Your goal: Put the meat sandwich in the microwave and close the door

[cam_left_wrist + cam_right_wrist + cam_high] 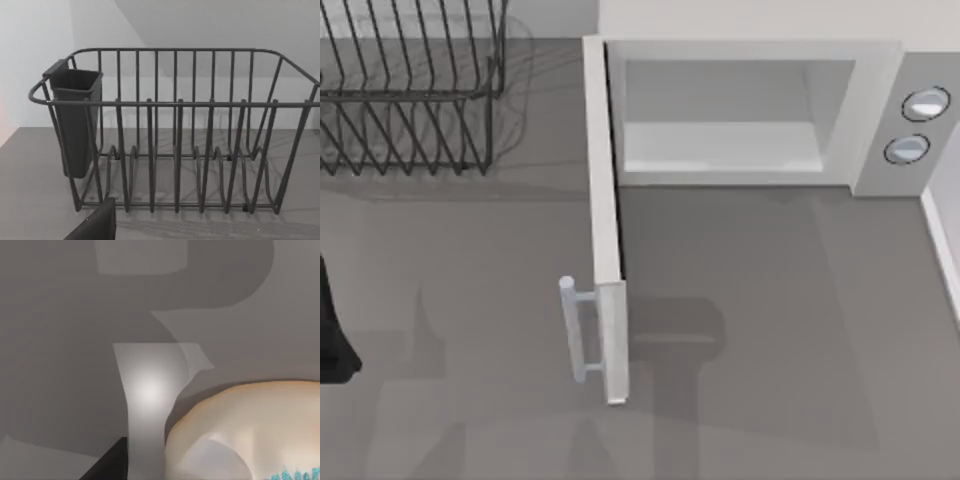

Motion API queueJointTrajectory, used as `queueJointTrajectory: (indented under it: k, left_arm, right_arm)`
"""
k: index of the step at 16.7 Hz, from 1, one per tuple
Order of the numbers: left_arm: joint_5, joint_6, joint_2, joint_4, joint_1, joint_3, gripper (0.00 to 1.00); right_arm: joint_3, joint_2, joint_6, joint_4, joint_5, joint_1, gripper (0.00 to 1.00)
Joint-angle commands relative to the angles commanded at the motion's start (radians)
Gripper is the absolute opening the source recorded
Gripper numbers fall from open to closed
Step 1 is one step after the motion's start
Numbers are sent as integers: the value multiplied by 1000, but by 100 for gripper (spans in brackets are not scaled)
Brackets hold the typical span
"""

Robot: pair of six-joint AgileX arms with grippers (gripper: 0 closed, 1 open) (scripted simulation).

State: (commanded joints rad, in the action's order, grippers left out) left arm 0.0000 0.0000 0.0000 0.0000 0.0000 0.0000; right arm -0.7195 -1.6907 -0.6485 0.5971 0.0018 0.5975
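Large white boxy microwave cavity empty, tall white-grey door wide open. Pale orange bun-like meat sandwich close under right pincer; grip state: cannot tell. Risk: sandwich clipping door edge on way in.

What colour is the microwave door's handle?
Light grey; the handle shows best in the top view.

No legible text or labels.

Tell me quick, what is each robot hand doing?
Left gripper: at the table's left edge, cannot be told.
Right gripper: beside a pale tan rounded object, cannot be told.
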Motion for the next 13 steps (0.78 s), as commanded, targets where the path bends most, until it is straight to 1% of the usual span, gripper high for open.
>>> queueJointTrajectory:
  k: [4, 13]
  left_arm:
    - [0, 0, 0, 0, 0, 0, 100]
    - [0, 0, 0, 0, 0, 0, 100]
  right_arm:
    - [4, -4, 0, -6, 0, 0, 100]
    - [4, -4, 0, -6, 0, 0, 32]
